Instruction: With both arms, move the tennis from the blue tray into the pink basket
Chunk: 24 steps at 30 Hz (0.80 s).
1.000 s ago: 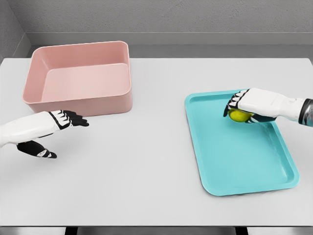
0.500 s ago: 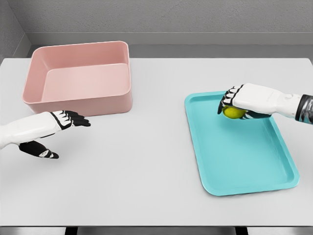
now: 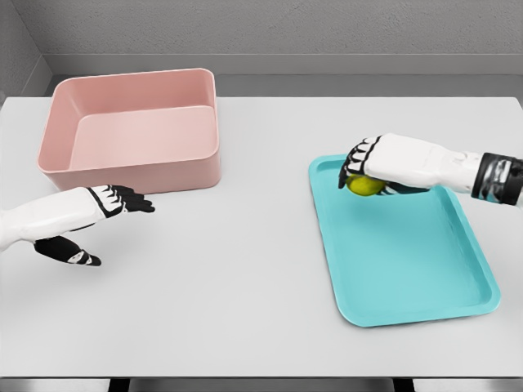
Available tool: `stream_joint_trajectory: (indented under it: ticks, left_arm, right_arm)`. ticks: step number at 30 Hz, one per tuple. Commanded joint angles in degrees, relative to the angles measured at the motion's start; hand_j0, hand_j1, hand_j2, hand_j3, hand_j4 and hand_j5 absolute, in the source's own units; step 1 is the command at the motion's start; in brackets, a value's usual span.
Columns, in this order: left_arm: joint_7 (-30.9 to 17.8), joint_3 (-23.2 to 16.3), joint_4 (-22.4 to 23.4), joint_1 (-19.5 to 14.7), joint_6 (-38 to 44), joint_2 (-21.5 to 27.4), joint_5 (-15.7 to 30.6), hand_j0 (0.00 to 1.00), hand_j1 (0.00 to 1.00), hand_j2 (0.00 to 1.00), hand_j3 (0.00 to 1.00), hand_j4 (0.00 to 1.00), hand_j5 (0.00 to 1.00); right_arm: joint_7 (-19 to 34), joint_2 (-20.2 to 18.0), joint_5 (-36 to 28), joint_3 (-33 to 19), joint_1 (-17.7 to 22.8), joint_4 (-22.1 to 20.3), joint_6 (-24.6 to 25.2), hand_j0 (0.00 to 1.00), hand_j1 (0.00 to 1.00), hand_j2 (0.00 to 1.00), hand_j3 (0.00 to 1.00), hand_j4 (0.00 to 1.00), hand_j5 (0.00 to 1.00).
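Leftward across the blue tray (image 3: 409, 269) is where the right hand (image 3: 384, 163) has been travelling since the earlier frames, and it is now reaching the tray's upper left corner, carrying the tennis ball (image 3: 364, 185) along with it. Its fingers (image 3: 353, 160) are curling down over the top of the yellow-green ball and gripping it, so only the ball's lower half is showing beneath the palm. Whether the ball is touching the tray floor or hanging just above it cannot be told. The right arm is coming in from the right edge, lying over the tray's far rim.

The left hand (image 3: 86, 219) is hovering over the white worktop (image 3: 245, 269) at the lower left, just in front of the pink basket (image 3: 131, 131), having barely shifted. Its fingers are stretching out flat toward the right, thumb hanging below, holding nothing. The basket is sitting at the far left of the worktop, well apart from the tray.
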Motion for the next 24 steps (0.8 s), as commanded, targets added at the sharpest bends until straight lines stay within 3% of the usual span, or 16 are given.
stream_joint_trajectory:
  ticks: [1, 24]
  left_arm:
    - [0.0, 0.0, -0.1, 0.0, 0.0, -0.1, 0.4, 1.0, 1.0, 1.0, 1.0, 1.0, 1.0]
    - [-0.4, 0.0, -1.2, 0.0, 0.0, -1.3, 0.2, 1.0, 1.0, 1.0, 1.0, 1.0, 1.0]
  right_arm:
    - [0.0, 0.4, -0.3, 0.3, -0.1, -0.5, 0.1, 0.59, 0.59, 0.59, 0.59, 0.59, 0.59]
    - [0.4, 5.5, -0.3, 4.0, -3.8, -1.2, 0.1, 0.59, 0.59, 0.59, 0.59, 0.59, 0.59]
